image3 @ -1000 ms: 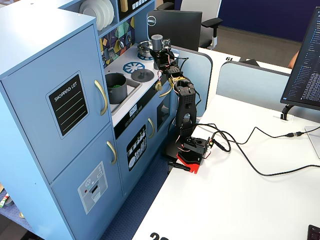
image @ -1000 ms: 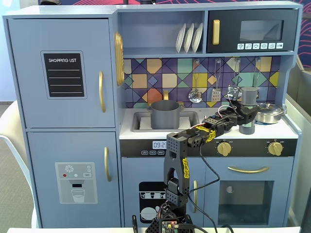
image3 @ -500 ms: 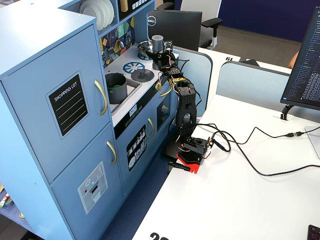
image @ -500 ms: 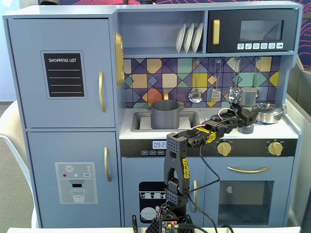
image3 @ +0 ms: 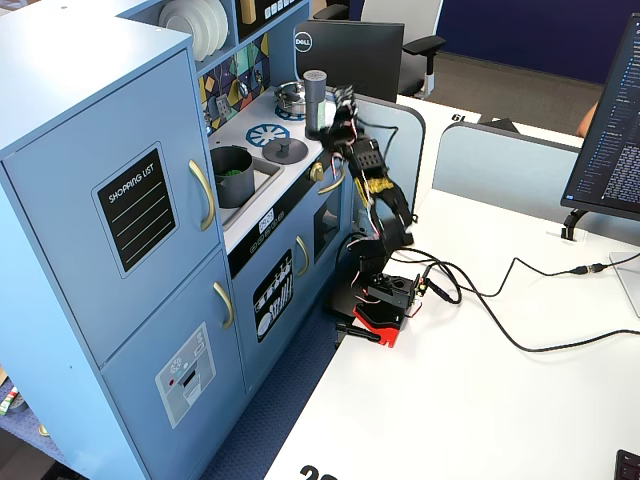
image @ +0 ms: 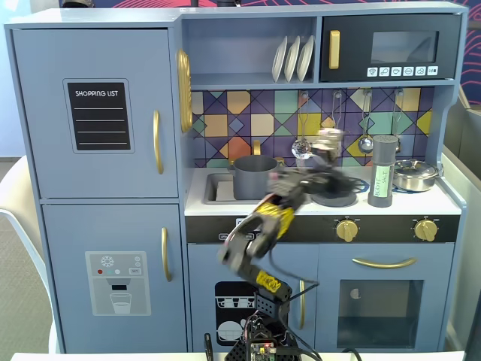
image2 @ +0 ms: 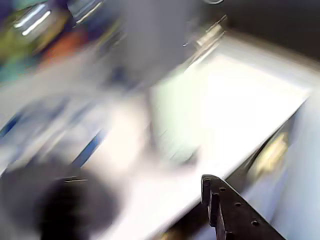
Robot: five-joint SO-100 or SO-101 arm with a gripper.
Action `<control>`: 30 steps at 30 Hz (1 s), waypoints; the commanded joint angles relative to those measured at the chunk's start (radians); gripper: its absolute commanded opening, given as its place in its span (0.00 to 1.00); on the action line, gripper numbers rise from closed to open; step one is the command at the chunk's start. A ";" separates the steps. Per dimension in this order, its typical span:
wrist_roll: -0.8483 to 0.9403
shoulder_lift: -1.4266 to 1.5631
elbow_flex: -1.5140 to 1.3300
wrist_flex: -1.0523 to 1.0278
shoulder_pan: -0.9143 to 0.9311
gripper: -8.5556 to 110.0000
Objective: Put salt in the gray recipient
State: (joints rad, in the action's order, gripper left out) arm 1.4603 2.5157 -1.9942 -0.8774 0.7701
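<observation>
One salt shaker [image: 382,171], upright on the right side of the toy-kitchen counter [image: 432,201] in a fixed view, pale green label facing forward, free of the arm; also visible at the counter's far end in the other fixed view [image3: 315,90]. One gray recipient [image: 255,177], a dark pot standing in the sink, left of centre; seen in the other fixed view [image3: 232,176] with something green inside. One flat gray lid with knob [image: 334,196] on the stovetop between pot and shaker. One shiny steel pan [image: 415,174] just right of the shaker. Three white plates [image: 293,59] upright on the upper shelf. Two gold knobs [image: 346,230] on the oven front. One arm, motion-blurred, jaws [image: 325,144] raised over the counter between pot and shaker; jaw opening impossible to tell from blur. Wrist view heavily smeared; one dark finger [image2: 220,207] legible at the lower edge. One white table [image3: 480,400] carrying the arm base and cables.
</observation>
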 commanded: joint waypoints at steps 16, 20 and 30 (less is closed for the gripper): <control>0.083 0.703 -1.043 -0.299 -0.647 0.07; 0.052 0.703 -1.121 -0.301 -0.670 0.07; 0.087 0.704 -1.123 -0.451 -0.703 0.09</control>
State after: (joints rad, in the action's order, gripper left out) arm 1.5263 3.2106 -3.1155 -1.3008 0.0813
